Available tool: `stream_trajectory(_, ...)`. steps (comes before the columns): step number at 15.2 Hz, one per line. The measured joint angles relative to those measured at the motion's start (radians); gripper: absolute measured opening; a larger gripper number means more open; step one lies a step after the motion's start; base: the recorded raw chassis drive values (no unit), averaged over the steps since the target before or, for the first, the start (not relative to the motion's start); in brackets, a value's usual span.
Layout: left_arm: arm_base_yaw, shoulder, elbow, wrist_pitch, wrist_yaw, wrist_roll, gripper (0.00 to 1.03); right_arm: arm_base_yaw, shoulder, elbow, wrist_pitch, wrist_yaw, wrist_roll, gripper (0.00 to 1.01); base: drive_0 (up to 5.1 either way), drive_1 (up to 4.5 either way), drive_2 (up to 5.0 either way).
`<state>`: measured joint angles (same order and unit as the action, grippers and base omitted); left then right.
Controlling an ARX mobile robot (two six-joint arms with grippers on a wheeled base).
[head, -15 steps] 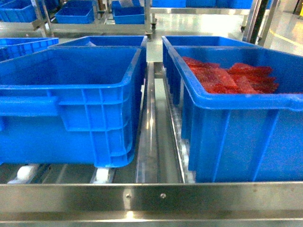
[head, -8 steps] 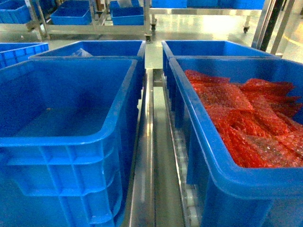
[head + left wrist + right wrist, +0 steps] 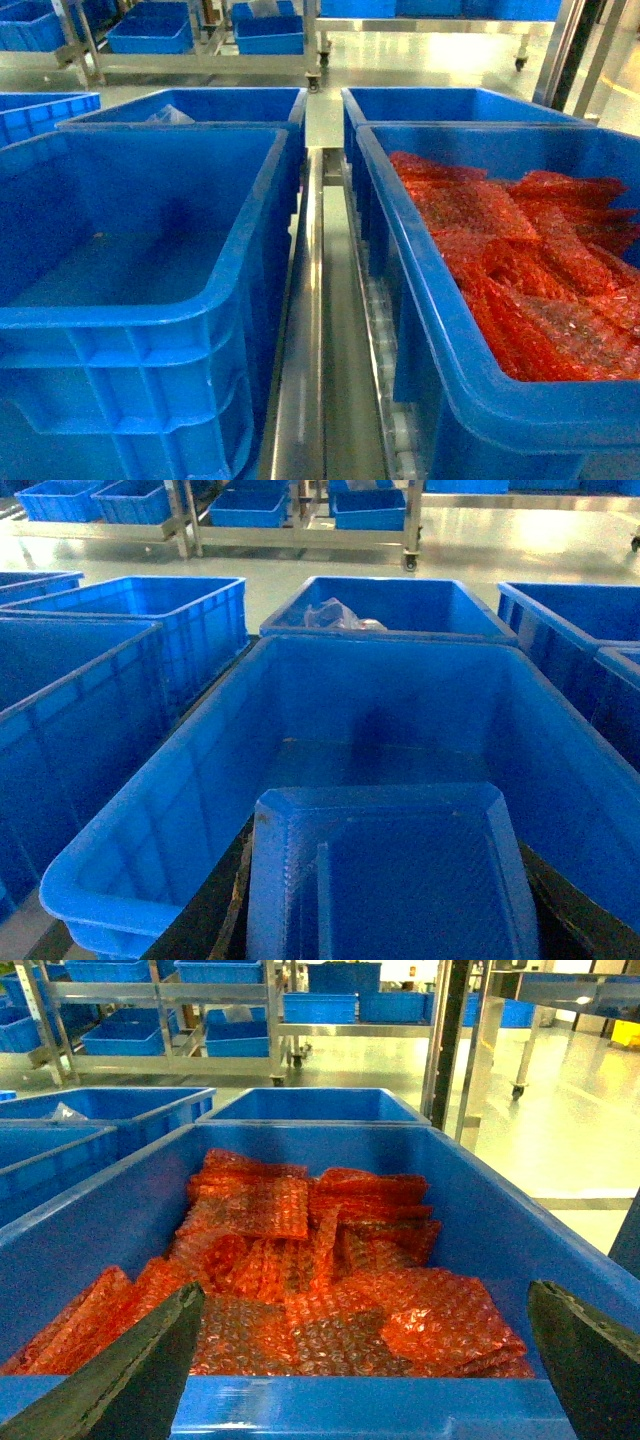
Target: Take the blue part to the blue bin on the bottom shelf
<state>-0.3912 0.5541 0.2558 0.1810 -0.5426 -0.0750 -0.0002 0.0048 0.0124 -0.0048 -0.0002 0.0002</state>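
Note:
The blue part [image 3: 390, 830], a flat blue piece with bevelled corners, fills the bottom of the left wrist view. My left gripper [image 3: 388, 890] is shut on it, a dark finger [image 3: 215, 915] pressed against each side. It hangs over the near end of the empty blue bin [image 3: 130, 860], which stands front left [image 3: 150, 310] on the bottom shelf [image 3: 305, 350]. My right gripper [image 3: 365, 1295] is open wide, its fingers [image 3: 130, 1370] spread above the near rim of the other crate. Neither gripper shows in the head view.
A like crate [image 3: 480, 400] full of red bubble bags [image 3: 300, 1290] stands front right, across the centre rail with white rollers [image 3: 400, 430]. Two more blue crates [image 3: 200, 100] stand behind, one holding a clear bag [image 3: 335, 615]. Racks with crates [image 3: 150, 30] stand across the floor.
The head view has risen and moved forward: the front rail has dropped out of sight and I now look down into both crates. Little has changed in the last half second.

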Motion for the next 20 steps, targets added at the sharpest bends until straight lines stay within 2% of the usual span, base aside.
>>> stream_trajectory(20,0.000,0.000,0.000,0.000,0.000,0.000,0.43,0.000,0.000,0.000,0.000,0.000,0.000,0.98,0.0,0.00,0.0)
